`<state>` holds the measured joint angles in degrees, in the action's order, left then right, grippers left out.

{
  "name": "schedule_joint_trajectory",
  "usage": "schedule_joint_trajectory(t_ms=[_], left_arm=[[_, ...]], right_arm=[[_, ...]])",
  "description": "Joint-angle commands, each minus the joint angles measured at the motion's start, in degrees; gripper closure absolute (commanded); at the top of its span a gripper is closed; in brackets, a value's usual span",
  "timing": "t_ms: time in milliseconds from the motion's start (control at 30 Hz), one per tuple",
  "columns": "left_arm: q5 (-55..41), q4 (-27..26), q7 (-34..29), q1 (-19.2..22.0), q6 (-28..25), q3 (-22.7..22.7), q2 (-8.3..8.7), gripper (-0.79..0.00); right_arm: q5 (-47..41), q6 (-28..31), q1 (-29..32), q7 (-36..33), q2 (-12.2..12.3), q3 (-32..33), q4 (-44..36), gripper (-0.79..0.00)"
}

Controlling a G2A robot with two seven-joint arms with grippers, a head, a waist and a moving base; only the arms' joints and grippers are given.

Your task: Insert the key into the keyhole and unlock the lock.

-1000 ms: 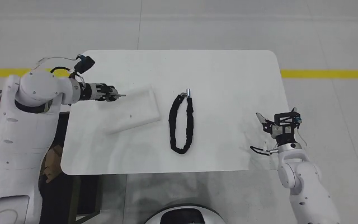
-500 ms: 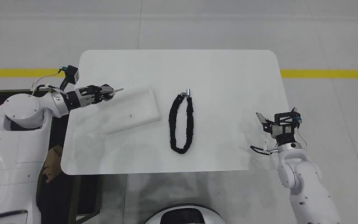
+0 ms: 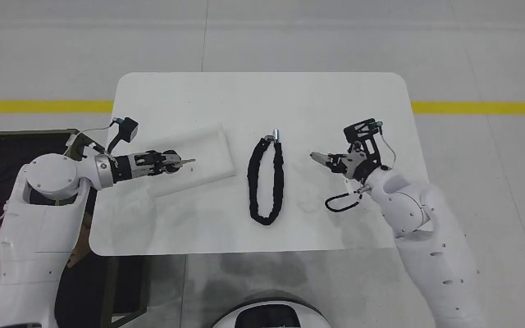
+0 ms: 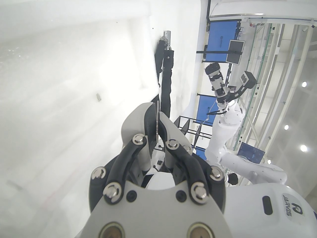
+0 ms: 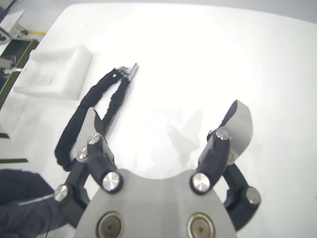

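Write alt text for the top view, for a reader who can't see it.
The left gripper holds a key over a white foam block at the table's left side. A black chain lock lies at the middle, and the right gripper is open just to its right.

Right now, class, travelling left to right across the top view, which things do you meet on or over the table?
Left gripper, jaws shut on the key → white foam block → black chain lock → right gripper, jaws open.
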<state>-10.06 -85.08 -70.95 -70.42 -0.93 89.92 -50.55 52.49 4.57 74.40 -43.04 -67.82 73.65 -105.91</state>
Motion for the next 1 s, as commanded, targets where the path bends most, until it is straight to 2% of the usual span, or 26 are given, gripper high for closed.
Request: schedule_joint_trajectory(t_ms=[0,100,467,533,633,733,867,967], left_arm=[[0.1,0.0,0.0,0.0,0.0,0.0,0.00,0.000],[0.1,0.0,0.0,0.0,0.0,0.0,0.00,0.000],[0.1,0.0,0.0,0.0,0.0,0.0,0.00,0.000],[0.1,0.0,0.0,0.0,0.0,0.0,0.00,0.000],[0.1,0.0,0.0,0.0,0.0,0.0,0.00,0.000],[0.1,0.0,0.0,0.0,0.0,0.0,0.00,0.000],[0.1,0.0,0.0,0.0,0.0,0.0,0.00,0.000],[0.1,0.0,0.0,0.0,0.0,0.0,0.00,0.000]], right_arm=[[-0.7,-4.0,-4.9,-3.2,-1.1,-6.3,2.5,-0.785],[-1.5,-7.7,-10.3,-6.0,-2.7,-12.0,5.1,-0.785],[-1.6,-7.7,-9.6,-6.1,-2.7,-12.1,5.1,-0.785],[-1.6,-8.8,-9.6,-8.8,-2.9,-12.4,6.6,-0.785],[-8.5,-12.0,-15.4,-14.7,-4.5,-14.5,11.9,-0.785],[-6.8,-14.6,-22.1,-18.3,-6.1,-18.3,16.9,-0.785],[-10.9,-17.1,-28.3,-22.3,-8.4,-20.6,23.5,-0.785],[-7.1,-18.3,-32.3,-23.8,-10.0,-23.9,28.4,-0.785]])
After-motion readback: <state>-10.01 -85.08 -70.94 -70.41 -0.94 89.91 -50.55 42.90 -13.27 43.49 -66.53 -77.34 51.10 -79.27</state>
